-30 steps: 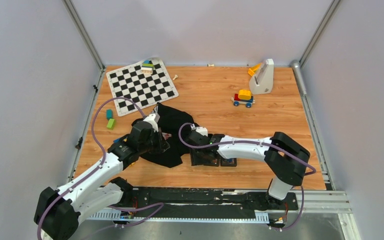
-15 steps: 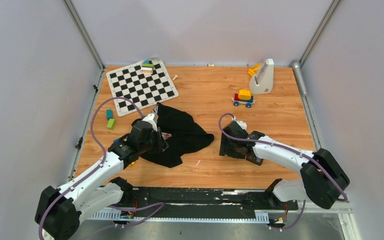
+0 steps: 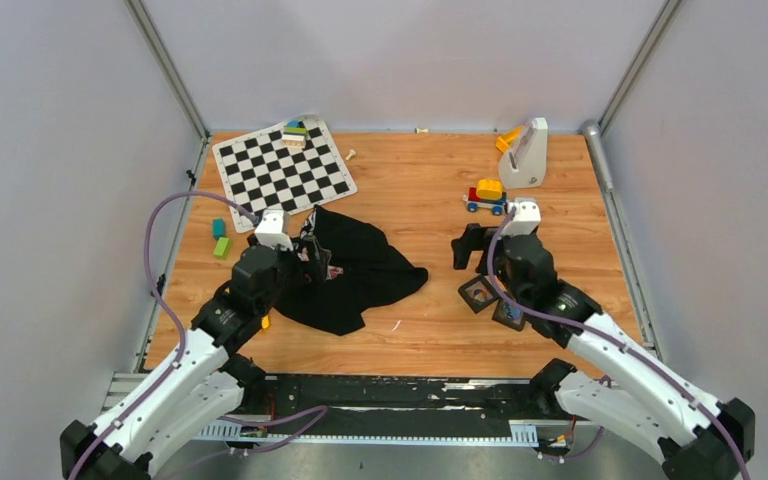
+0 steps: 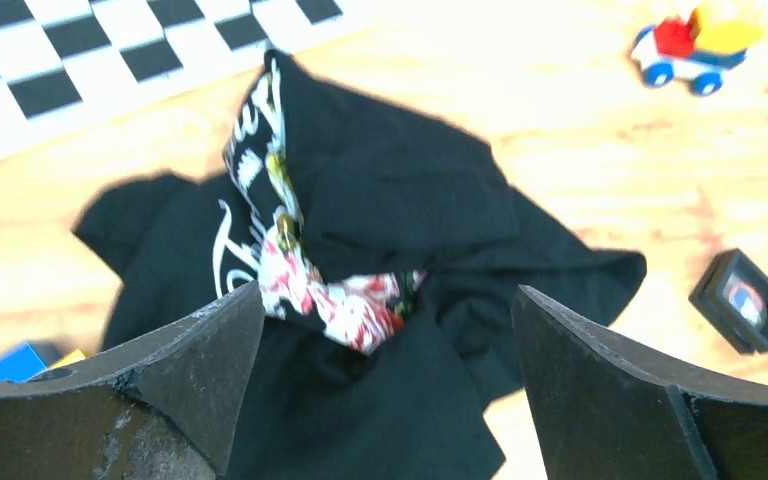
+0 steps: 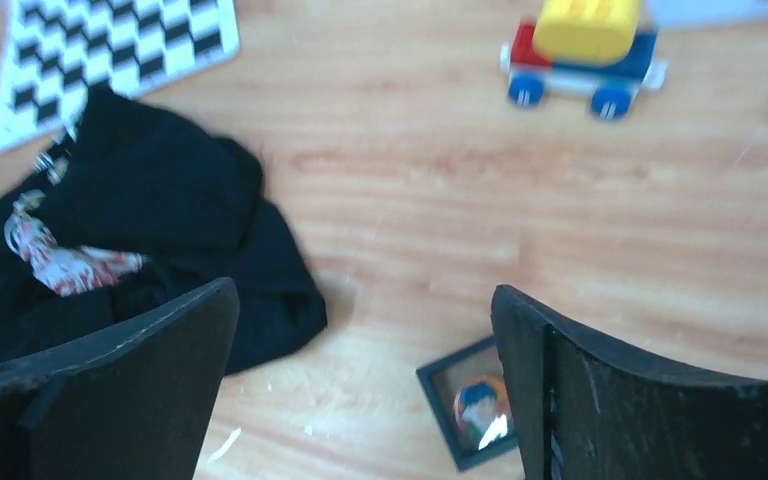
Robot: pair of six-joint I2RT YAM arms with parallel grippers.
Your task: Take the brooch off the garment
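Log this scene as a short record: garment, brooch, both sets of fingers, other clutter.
garment: black, crumpled on the wooden table, red-and-white print showing in its folds
brooch: seemingly the round disc lying in a black square tray, off the garment, to its right
left fingers: open, over the garment, empty
right fingers: open, over bare wood near the tray, empty
clutter: toy car, checkerboard mat, both on the far side
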